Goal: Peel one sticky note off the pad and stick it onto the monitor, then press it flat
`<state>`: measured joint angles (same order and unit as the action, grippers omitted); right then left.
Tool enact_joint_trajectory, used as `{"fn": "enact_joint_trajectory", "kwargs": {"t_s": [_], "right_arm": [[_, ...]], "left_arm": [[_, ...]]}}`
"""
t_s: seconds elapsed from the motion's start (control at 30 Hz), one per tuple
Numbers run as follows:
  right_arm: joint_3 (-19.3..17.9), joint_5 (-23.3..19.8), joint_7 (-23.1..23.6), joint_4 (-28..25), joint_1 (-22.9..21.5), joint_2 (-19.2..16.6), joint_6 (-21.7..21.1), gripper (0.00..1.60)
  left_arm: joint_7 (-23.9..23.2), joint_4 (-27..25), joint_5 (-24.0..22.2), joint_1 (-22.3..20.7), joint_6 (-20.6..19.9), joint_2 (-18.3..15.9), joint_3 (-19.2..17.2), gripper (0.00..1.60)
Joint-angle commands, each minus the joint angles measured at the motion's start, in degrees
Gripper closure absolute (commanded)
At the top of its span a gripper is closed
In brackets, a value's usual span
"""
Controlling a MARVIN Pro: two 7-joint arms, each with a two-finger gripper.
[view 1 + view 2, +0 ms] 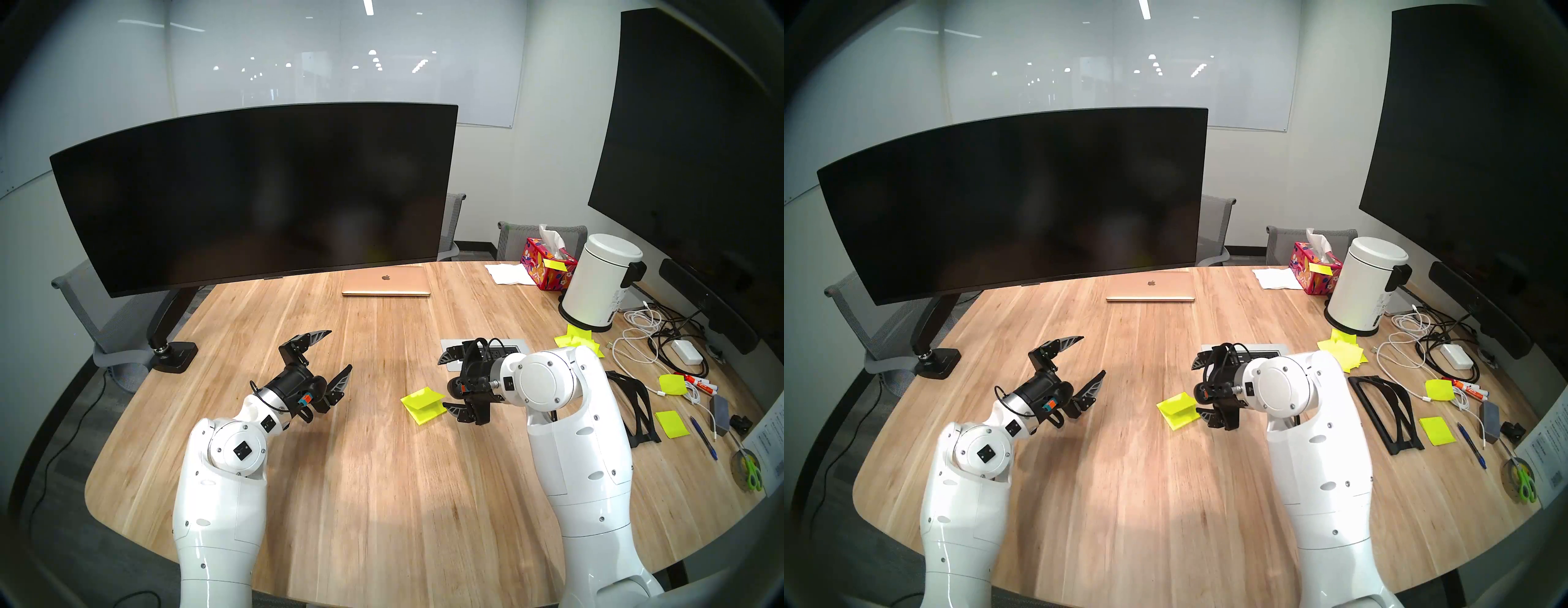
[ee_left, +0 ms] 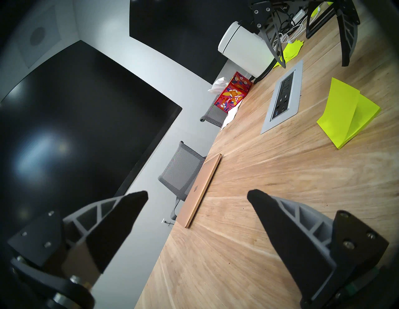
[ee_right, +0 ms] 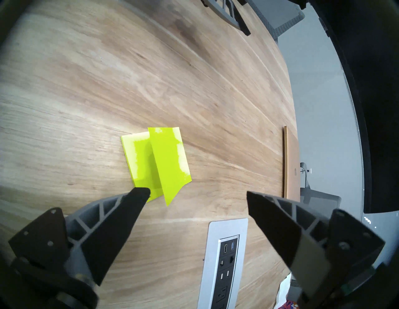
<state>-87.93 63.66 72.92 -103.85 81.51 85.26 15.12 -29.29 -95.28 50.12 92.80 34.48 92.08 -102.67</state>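
My right gripper (image 1: 450,384) hangs spread and empty just right of the small neon yellow-green pad (image 1: 426,412) on the wooden tabletop (image 1: 382,467). Its curled top sheet (image 3: 170,164) lifts toward me. My left gripper (image 1: 335,354), also spread, sits farther off.

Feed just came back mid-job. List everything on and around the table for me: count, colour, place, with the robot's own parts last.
pad: one, neon yellow-green, table centre-right, top sheet curled up
monitor: one, black, wide and curved, far left on an arm stand
flat screen: one, black, right wall
laptop: one, gold, closed, beside the monitor
tissue box: one, pink floral, far right
canister: one, white, right of the tissue box
loose notes: a jumble, neon yellow, by the canister
power panel: one, grey, set into the table
cables: several, white and black, right edge
left claw: open, empty, above bare table
right claw: open, empty, beside the pad
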Motion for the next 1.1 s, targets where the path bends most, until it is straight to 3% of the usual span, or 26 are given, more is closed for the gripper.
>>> {"fn": "enact_joint_trajectory", "kwargs": {"t_s": [0.0,1.07], "right_arm": [[-0.07,-0.23,-1.14,0.82,-1.67,0.7,-0.03,0.0],[1.8,1.0,-2.43,6.12,-4.14,0.91,1.6,0.0]], "left_arm": [[0.16,-0.89,0.03,-0.1,0.08,-0.03,-0.06,0.0],[0.15,-0.89,0.03,-0.11,0.09,-0.02,-0.06,0.0]]}}
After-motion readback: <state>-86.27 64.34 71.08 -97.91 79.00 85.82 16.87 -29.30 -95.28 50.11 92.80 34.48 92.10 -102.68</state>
